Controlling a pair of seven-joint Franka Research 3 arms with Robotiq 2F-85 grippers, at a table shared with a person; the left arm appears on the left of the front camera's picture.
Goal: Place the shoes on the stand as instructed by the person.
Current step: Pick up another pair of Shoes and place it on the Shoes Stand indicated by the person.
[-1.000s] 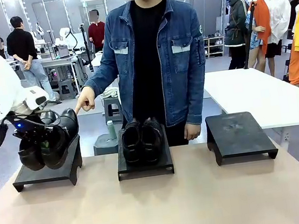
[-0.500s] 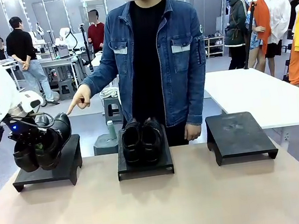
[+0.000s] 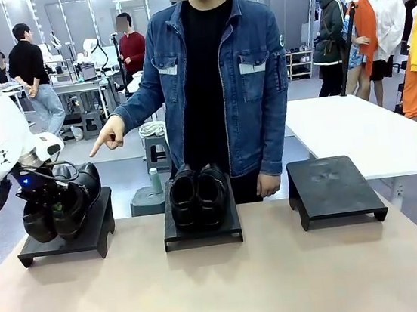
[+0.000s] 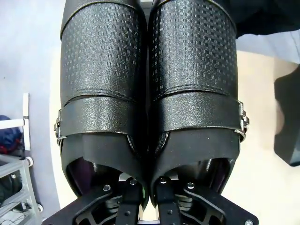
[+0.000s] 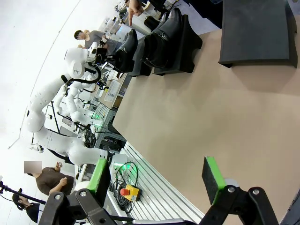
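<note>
Two shoes (image 4: 150, 93) sit pinched side by side in the left gripper (image 4: 143, 206), whose fingers (image 4: 129, 199) close on their inner walls at the heel openings; in the left wrist view the textured toes and buckled straps point away from the camera. From the front, this held pair (image 3: 61, 208) is over the left stand (image 3: 70, 234), toes tilted up toward the far edge; whether the soles touch the stand cannot be told. The left gripper (image 3: 46, 195) shows there as a black block with a blue light behind the heels.

A second pair (image 3: 197, 195) rests on the middle stand (image 3: 203, 233), toes toward the person. The right stand (image 3: 334, 186) is bare. All three stands line up along the far edge of the table (image 3: 225, 291).

The right gripper (image 5: 154, 180) is spread wide with nothing between its green pads (image 5: 212, 178), well back from the stands.

The person (image 3: 214, 79) stands behind the middle stand, one hand (image 3: 108, 134) pointing a finger down toward the left stand, the other hand (image 3: 268, 184) hanging at the side.
</note>
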